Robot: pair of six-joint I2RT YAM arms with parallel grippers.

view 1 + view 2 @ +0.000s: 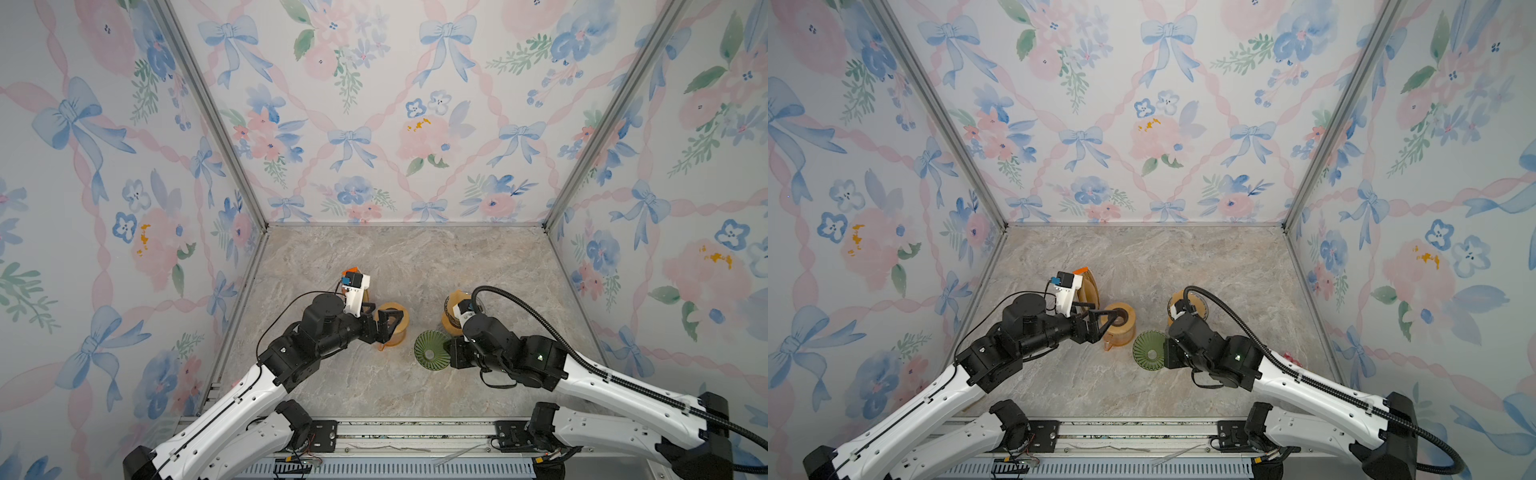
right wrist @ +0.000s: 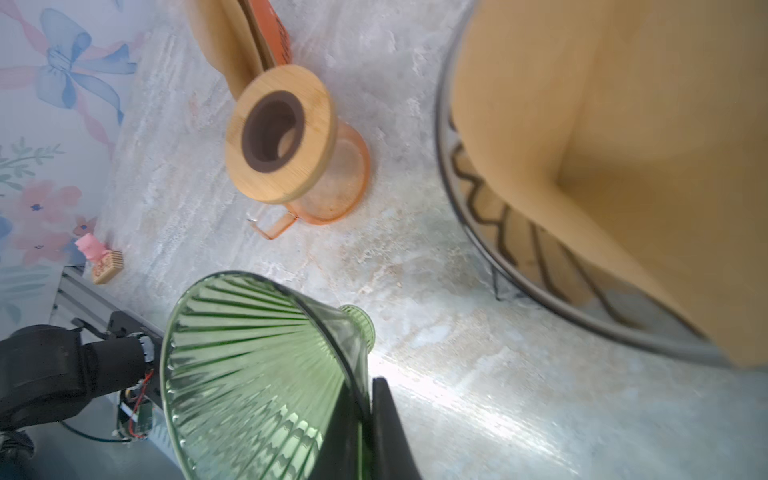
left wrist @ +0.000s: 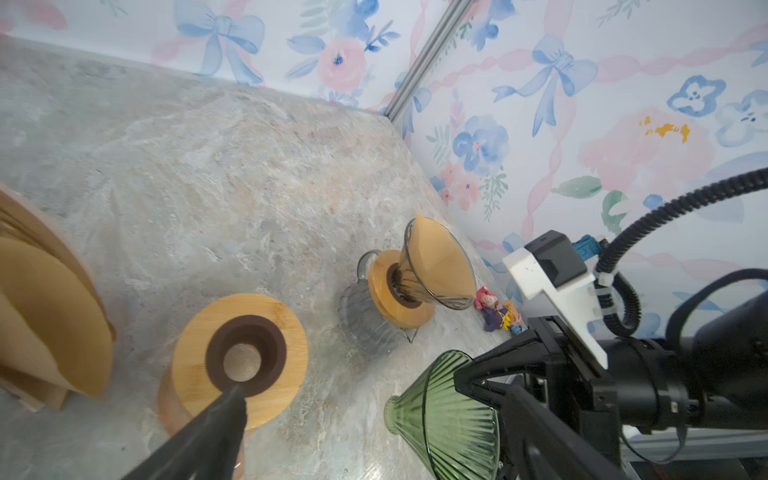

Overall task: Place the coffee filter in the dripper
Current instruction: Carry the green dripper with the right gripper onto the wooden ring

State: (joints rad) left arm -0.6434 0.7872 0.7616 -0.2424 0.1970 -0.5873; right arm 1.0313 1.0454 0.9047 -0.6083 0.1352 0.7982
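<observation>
My right gripper (image 1: pixel 447 347) (image 2: pixel 370 388) is shut on the rim of the green ribbed glass dripper (image 1: pixel 430 353) (image 1: pixel 1148 353) (image 3: pixel 449 409) (image 2: pixel 257 365), one finger inside the cone and one outside. The dripper is tilted just above the marble table, near the middle. A stack of brown paper coffee filters (image 1: pixel 1090 289) (image 3: pixel 45 316) (image 2: pixel 232 37) stands at the back left, partly hidden behind my left wrist. My left gripper (image 1: pixel 388 322) (image 1: pixel 1106 322) (image 3: pixel 374 419) is open and empty over the bamboo lid of an orange carafe (image 1: pixel 395 332) (image 1: pixel 1121 328) (image 3: pixel 241 353) (image 2: pixel 282 137).
A grey glass carafe (image 3: pixel 365 316) at the right carries a bamboo collar and a clear dripper with a brown filter (image 1: pixel 455 309) (image 1: pixel 1177 301) (image 3: pixel 436 266) (image 2: pixel 602 166) in it, close behind my right wrist. Small toy figures (image 3: pixel 498 311) (image 2: pixel 97 257) sit by the side walls.
</observation>
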